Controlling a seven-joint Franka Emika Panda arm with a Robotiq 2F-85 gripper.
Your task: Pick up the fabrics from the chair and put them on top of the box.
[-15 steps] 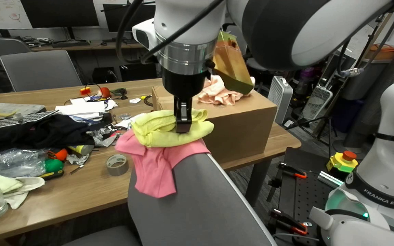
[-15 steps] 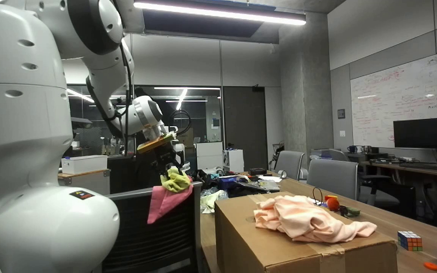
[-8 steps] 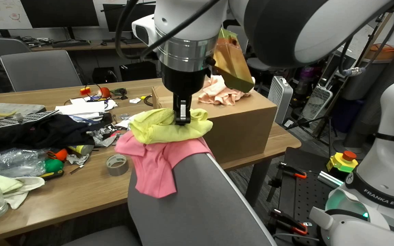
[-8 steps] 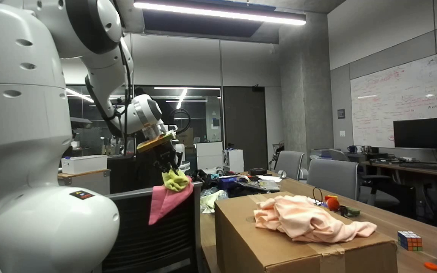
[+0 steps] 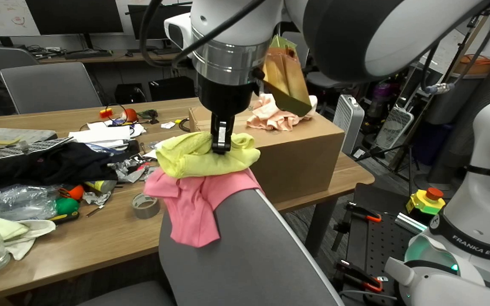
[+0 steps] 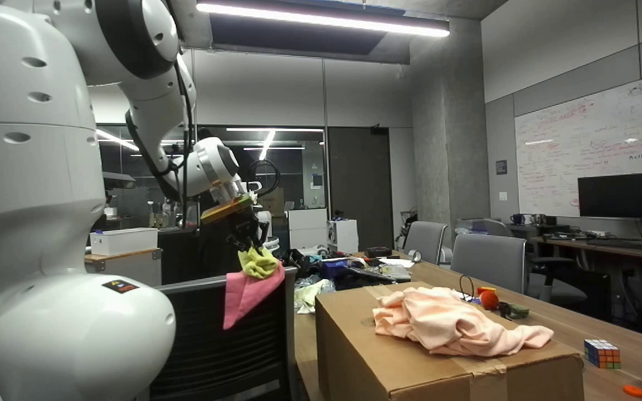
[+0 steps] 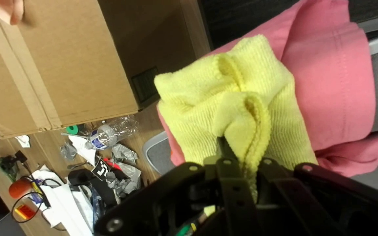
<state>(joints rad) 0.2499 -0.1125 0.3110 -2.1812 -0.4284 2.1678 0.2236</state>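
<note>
My claw (image 5: pixel 221 148) has a fold of the yellow cloth (image 5: pixel 206 163) pinched, its underside seemingly touching the pink cloth (image 5: pixel 196 208) over the chair (image 5: pixel 245 248). I judge this the lift: next I'd raise it clear, then carry it onto the box (image 5: pixel 300 165)

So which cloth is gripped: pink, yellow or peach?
The bright yellow cloth, a fold pinched in the gripper; the pink cloth beneath it drapes over the chair, and the peach cloth lies on the box.

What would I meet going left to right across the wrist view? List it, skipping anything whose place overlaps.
Peach cloth, round green thing, plastic bottle, yellow cloth.
</note>
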